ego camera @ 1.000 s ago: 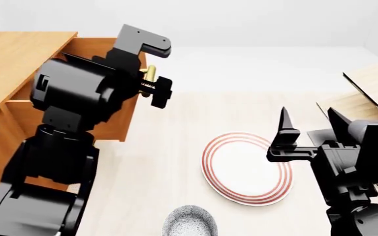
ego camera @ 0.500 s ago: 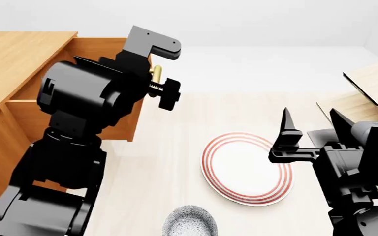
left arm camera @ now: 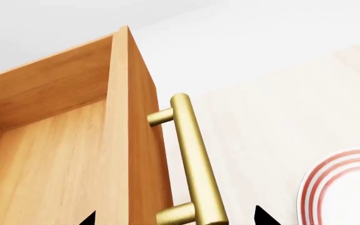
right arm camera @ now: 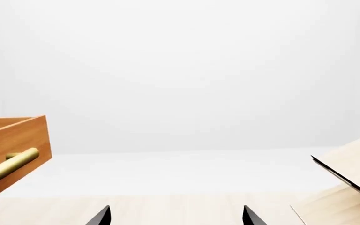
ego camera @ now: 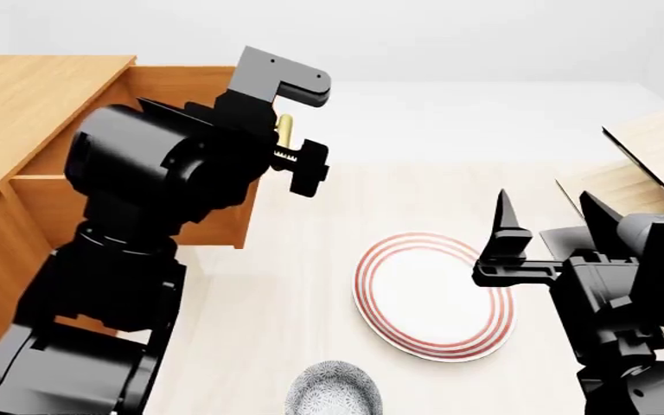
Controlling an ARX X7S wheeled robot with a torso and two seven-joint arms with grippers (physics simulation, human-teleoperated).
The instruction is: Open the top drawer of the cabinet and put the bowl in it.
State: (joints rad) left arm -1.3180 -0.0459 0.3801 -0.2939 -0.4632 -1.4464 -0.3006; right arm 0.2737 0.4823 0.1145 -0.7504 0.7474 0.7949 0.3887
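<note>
Two stiff things matter: the boxy orange-brown wooden cabinet [ego camera: 32,130] by the left hand [left arm camera: 174,218], whose shallow wooden top drawer [left arm camera: 73,154] stands open and slides by its brass bar handle [left arm camera: 196,164], which that hand straddles, fingers apart. The small speckled white bowl [ego camera: 332,391], probably light, slippery and breakable, sits at the near edge, left of the raised, spread right hand [ego camera: 545,216]; take its rim.

We see two matte black arms built of bulky rounded joint housings and boxy links. The left gripper [ego camera: 290,130] carries an angular bracket with small screw dots and a toothed rack. The right gripper [ego camera: 545,226] ends in thin, pointed black fingers [ego camera: 501,216].
</note>
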